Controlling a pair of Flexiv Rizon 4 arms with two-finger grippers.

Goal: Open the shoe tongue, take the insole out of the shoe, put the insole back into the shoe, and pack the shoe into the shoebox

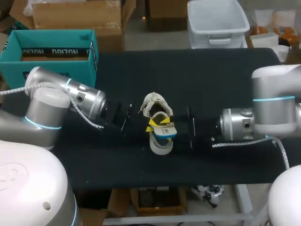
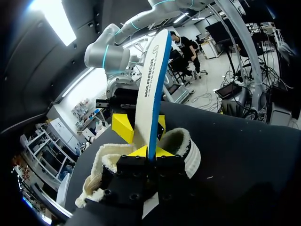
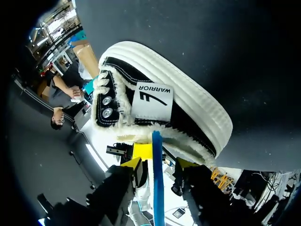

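Note:
A black and white shoe [image 1: 155, 104] with a fleecy lining lies in the middle of the black table. Its white insole [image 1: 161, 143], edged in blue, sticks out of the shoe's opening toward the table's front. My left gripper [image 1: 151, 126] comes in from the left and is shut on the insole [image 2: 149, 84] near its base, right at the shoe's collar [image 2: 186, 143]. My right gripper [image 1: 165, 121] faces it from the other side. Its fingers stand open on either side of the insole's edge [image 3: 157, 179], just below the shoe [image 3: 155, 101]. A teal shoebox [image 1: 47, 52] stands open at the back left.
The black tabletop [image 1: 211, 75] stretches well behind and to both sides of the shoe. Both arms lie low over it, left and right of the shoe. The table's front edge runs a short way below the insole's tip.

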